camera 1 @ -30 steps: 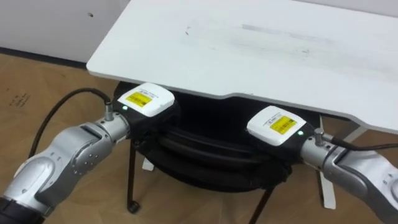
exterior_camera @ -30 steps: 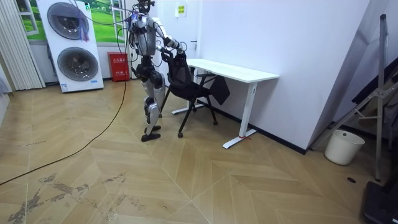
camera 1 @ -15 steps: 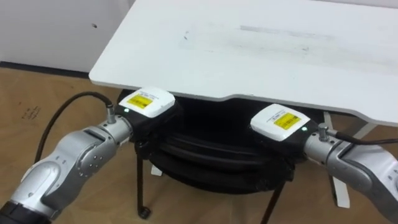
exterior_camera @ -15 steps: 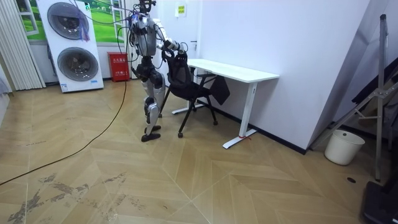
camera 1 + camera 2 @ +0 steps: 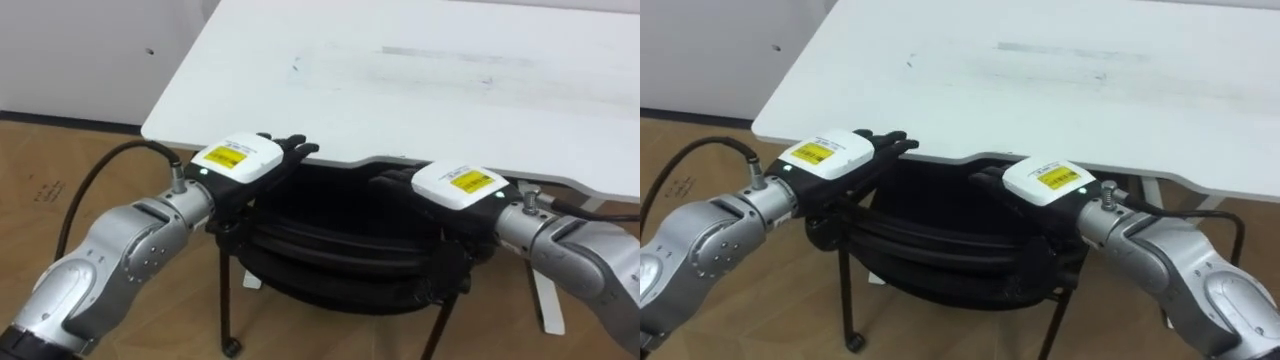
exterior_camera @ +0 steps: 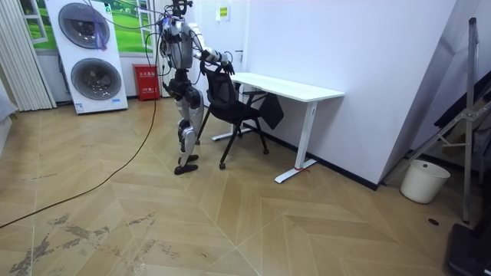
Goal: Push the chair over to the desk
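Robot stands behind black chair (image 5: pixel 340 255), which sits at near edge of white desk (image 5: pixel 420 80), backrest top in front of that edge. On backrest top lie left hand (image 5: pixel 243 163) and right hand (image 5: pixel 458 186), fingers straight, gripping nothing.

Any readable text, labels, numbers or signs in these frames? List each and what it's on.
Nothing is legible.
Yellow label on left hand: print too small to read.
Yellow label on right hand: print too small to read.
Yellow wall sign: too small to read.
Red box: pale marking, blurred, unreadable.
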Available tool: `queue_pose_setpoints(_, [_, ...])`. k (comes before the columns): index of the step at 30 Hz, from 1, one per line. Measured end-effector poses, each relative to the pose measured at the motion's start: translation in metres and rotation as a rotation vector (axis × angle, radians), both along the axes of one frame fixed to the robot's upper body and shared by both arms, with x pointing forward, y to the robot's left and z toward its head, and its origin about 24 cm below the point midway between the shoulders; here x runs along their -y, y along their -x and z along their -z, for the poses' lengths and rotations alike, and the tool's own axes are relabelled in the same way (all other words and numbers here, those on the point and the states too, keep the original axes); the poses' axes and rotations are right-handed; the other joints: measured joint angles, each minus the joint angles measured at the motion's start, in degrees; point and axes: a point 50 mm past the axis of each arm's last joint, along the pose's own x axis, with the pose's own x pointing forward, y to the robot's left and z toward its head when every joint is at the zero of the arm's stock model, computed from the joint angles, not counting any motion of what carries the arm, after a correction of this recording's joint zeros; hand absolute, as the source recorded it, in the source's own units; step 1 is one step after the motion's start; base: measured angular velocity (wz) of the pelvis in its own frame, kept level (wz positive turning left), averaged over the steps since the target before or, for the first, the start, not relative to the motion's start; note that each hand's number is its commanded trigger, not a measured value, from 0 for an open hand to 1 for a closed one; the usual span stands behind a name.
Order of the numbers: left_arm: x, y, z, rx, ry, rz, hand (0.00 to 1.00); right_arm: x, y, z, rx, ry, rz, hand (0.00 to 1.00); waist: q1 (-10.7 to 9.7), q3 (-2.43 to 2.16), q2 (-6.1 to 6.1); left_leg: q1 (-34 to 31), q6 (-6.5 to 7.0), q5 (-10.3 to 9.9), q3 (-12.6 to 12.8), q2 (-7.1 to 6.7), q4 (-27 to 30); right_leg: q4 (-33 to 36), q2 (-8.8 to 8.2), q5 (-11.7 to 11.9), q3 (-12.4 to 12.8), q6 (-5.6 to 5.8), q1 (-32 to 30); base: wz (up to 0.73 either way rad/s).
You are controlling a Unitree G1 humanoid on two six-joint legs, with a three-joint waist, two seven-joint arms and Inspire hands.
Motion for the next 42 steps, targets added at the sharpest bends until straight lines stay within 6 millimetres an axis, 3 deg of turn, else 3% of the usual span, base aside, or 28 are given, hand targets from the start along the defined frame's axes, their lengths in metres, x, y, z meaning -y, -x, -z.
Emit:
queue_pose_setpoints(6, [-0.002, -0.001, -0.003, 0.01, 0.002, -0.011, 0.0, 0.0, -0.001, -0.002, -0.009, -0.045, 0.018, 0.0, -0.01, 0.03, -0.05, 0.05, 0.25, -0.12, 0.07, -0.22, -0.01, -0.1, -0.11, 0.19, 0.29, 0.34, 0.17, -0.01])
queue_pose_setpoints(14, [-0.014, -0.004, -0.023, 0.083, 0.024, -0.017, 0.0, 0.014, -0.007, -0.028, 0.051, -0.144, 0.05, 0.0, 1.29, 0.12, -0.09, 0.34, 0.72, -0.45, 1.19, -0.03, 0.05, -0.08, -0.17, 0.41, 1.27, 0.7, 0.3, -0.05])
queue_pose_setpoints(17, [-0.038, -0.006, -0.065, 0.28, 0.065, -0.042, 0.0, 0.028, -0.01, -0.071, 0.291, -0.219, 0.082, 0.0, 1.27, 0.31, 0.25, 0.34, 0.83, -0.51, 1.18, -0.01, 0.04, -0.09, 0.02, 0.61, 2.61, 0.77, 0.16, 0.0])
queue_pose_setpoints(19, [-0.062, 0.002, -0.121, 0.612, 0.163, -0.124, 0.0, 0.059, -0.005, -0.123, 0.617, -0.32, 0.182, 0.0, 1.44, 0.36, 0.57, 0.73, 1.06, -0.66, 1.21, -0.01, -0.17, -0.23, -0.07, 0.93, 2.7, 1.11, 0.5, -0.02])
queue_pose_setpoints(21, [-0.084, 0.013, -0.153, 0.848, 0.219, -0.201, 0.0, 0.083, 0.003, -0.155, 0.845, -0.367, 0.267, 0.0, 1.4, 0.39, 1.15, 1.78, 1.32, -0.98, 1.23, -0.01, -0.56, -0.67, -0.07, 1.25, 3.42, 1.5, 1.25, -0.07])
queue_pose_setpoints(22, [-0.098, 0.023, -0.169, 0.979, 0.26, -0.248, 0.0, 0.097, 0.012, -0.172, 0.98, -0.401, 0.314, 0.0, 1.12, 0.09, 1.49, 1.91, 1.32, -1.45, 1.23, -0.12, -0.82, -0.67, -0.14, 1.25, 3.85, 1.52, 1.27, -0.08])
queue_pose_setpoints(26, [-0.145, 0.06, -0.197, 1.295, 0.256, -0.387, 0.0, 0.133, 0.046, -0.21, 1.317, -0.461, 0.417, 0.0, -0.33, -0.2, 1.9, 2.39, 1.64, -1.61, 1.46, -0.31, -1.04, -0.44, 0.0, 1.05, 4.28, 1.86, 1.36, -0.03])
queue_pose_setpoints(30, [-0.199, 0.106, -0.188, 1.506, 0.216, -0.628, 0.0, 0.165, 0.082, -0.23, 1.659, -0.518, 0.527, 0.0, -1.94, -0.29, 2.05, 3.37, 1.75, -2.66, 2.55, -0.03, -0.15, 0.2, -0.02, 0.64, 4.88, 2.55, 2.23, -0.09])
queue_pose_setpoints(35, [-0.256, 0.149, -0.165, 1.678, 0.328, -0.96, 0.0, 0.211, 0.129, -0.238, 1.997, -0.659, 0.719, 0.0, -2.46, -0.8, 2.47, 2.3, 1.85, -4.16, 2.86, 0.17, 1.17, 0.68, 0.19, 0.29, 4.96, 3.04, 1.47, -0.08])
queue_pose_setpoints(37, [-0.27, 0.163, -0.158, 1.76, 0.388, -1.074, 0.0, 0.227, 0.15, -0.232, 2.115, -0.726, 0.824, 0.0, -2.8, -0.98, 2.36, 2.31, 1.93, -4.22, 2.77, 0.38, 1.43, 2.26, 0.28, 0.21, 4.75, 3.17, 0.79, 0.0])
queue_pose_setpoints(39, [-0.283, 0.184, -0.137, 1.826, 0.47, -1.243, 0.0, 0.239, 0.174, -0.223, 2.252, -0.773, 0.927, 0.0, -3.06, -1.61, 2.98, 2.45, 2.1, -4.87, 2.81, 0.7, 1.91, 4.33, 0.51, 0.04, 5.72, 3.44, 0.02, 0.0])
queue_pose_setpoints(40, [-0.287, 0.193, -0.123, 1.834, 0.502, -1.331, 0.0, 0.243, 0.184, -0.218, 2.308, -0.793, 0.967, 0.0, -3.3, -1.37, 3.19, 2.56, 2.05, -5.0, 2.58, 0.72, 1.93, 5.64, 0.51, -0.13, 5.77, 3.67, -0.65, 0.0])
queue_pose_setpoints(42, [-0.291, 0.202, -0.099, 1.821, 0.557, -1.464, 0.0, 0.249, 0.193, -0.2, 2.343, -0.826, 1.069, 0.0, -3.45, -1.36, 3.34, 2.9, 1.98, -5.03, 2.52, 0.72, 1.79, 7.96, 0.47, -0.58, 7.05, 4.17, -1.61, 0.02])
